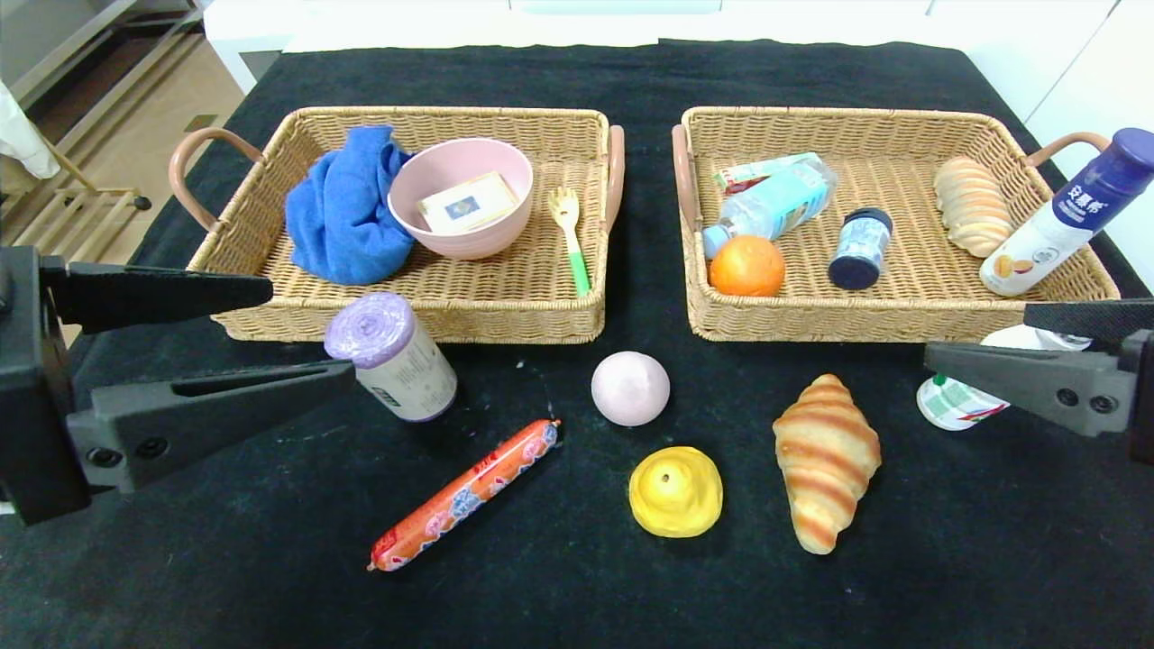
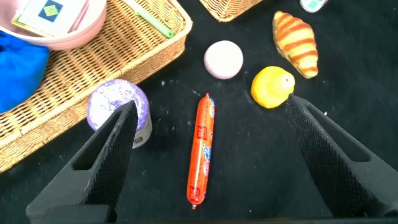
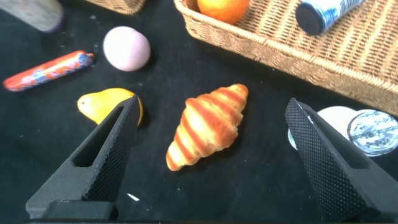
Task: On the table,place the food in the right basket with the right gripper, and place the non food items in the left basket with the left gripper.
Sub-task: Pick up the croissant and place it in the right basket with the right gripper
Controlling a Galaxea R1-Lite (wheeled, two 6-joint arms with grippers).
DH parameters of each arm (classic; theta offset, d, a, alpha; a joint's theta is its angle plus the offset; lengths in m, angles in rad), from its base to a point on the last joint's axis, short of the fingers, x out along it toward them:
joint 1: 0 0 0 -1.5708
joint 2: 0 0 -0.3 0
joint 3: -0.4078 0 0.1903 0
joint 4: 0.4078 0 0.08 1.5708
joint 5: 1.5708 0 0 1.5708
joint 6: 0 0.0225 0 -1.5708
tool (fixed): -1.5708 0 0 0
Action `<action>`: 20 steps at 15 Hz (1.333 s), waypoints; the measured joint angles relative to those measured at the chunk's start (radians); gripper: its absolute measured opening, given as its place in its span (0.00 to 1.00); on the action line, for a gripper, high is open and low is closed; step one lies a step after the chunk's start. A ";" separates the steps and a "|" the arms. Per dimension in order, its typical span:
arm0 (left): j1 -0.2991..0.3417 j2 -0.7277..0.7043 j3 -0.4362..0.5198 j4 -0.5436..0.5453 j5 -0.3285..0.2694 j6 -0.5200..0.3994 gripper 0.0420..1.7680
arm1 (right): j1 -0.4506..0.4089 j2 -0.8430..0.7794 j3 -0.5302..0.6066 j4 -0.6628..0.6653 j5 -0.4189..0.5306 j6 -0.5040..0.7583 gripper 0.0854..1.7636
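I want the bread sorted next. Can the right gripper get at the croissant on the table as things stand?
Probably yes. The right gripper is open with the croissant lying between its fingers in its wrist view, flat on the cloth and apart from its neighbours.

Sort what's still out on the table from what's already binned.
Still to sort: purple bag roll, sausage, pink ball, yellow pear, croissant, yogurt cup.
Already binned: blue cloth, pink bowl, fork, orange, bread roll.

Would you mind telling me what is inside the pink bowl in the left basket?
The pink bowl holds one small flat box with a blue emblem on its pale top, lying tilted. Whatever might lie beneath the box is covered by it.
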 joint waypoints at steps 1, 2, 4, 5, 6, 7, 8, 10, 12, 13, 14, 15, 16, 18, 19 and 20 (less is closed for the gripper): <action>0.000 0.000 0.001 0.000 0.010 0.000 0.97 | 0.016 0.008 0.000 0.000 -0.027 0.008 0.97; -0.001 0.000 0.002 -0.001 0.014 0.000 0.97 | 0.031 0.016 0.000 0.000 -0.045 0.013 0.97; -0.001 0.000 0.003 -0.001 0.016 -0.001 0.97 | 0.052 0.035 -0.001 0.000 -0.077 0.017 0.97; -0.001 0.001 0.003 -0.001 0.016 -0.001 0.97 | 0.061 0.044 -0.001 0.000 -0.092 0.019 0.97; -0.001 0.001 0.003 -0.003 0.015 -0.001 0.97 | 0.068 0.053 -0.001 0.000 -0.112 0.024 0.97; -0.002 0.001 0.003 -0.004 0.015 -0.001 0.97 | 0.081 0.063 -0.001 0.011 -0.130 0.033 0.97; -0.002 0.001 0.003 -0.004 0.015 -0.001 0.97 | 0.090 0.070 -0.001 0.032 -0.141 0.039 0.97; -0.002 0.001 0.005 -0.005 0.015 0.000 0.97 | 0.101 0.089 -0.005 0.067 -0.156 0.059 0.97; -0.003 0.001 0.006 -0.006 0.015 -0.001 0.97 | 0.105 0.113 -0.011 0.081 -0.191 0.116 0.97; -0.003 0.001 0.007 -0.006 0.015 -0.001 0.97 | 0.115 0.129 -0.014 0.094 -0.224 0.154 0.97; -0.003 0.001 0.007 -0.006 0.015 -0.001 0.97 | 0.127 0.146 -0.019 0.113 -0.253 0.192 0.97; -0.003 0.001 0.007 -0.007 0.015 -0.001 0.97 | 0.141 0.164 -0.028 0.137 -0.280 0.231 0.97; -0.002 0.001 0.008 -0.006 0.015 0.000 0.97 | 0.154 0.181 -0.035 0.162 -0.303 0.266 0.97; -0.003 0.001 0.008 -0.006 0.015 -0.001 0.97 | 0.180 0.213 -0.044 0.183 -0.347 0.328 0.97; -0.003 0.001 0.009 -0.005 0.015 -0.001 0.97 | 0.192 0.232 -0.045 0.186 -0.373 0.364 0.97; -0.002 0.001 0.009 -0.004 0.015 0.000 0.97 | 0.204 0.250 -0.046 0.186 -0.395 0.394 0.97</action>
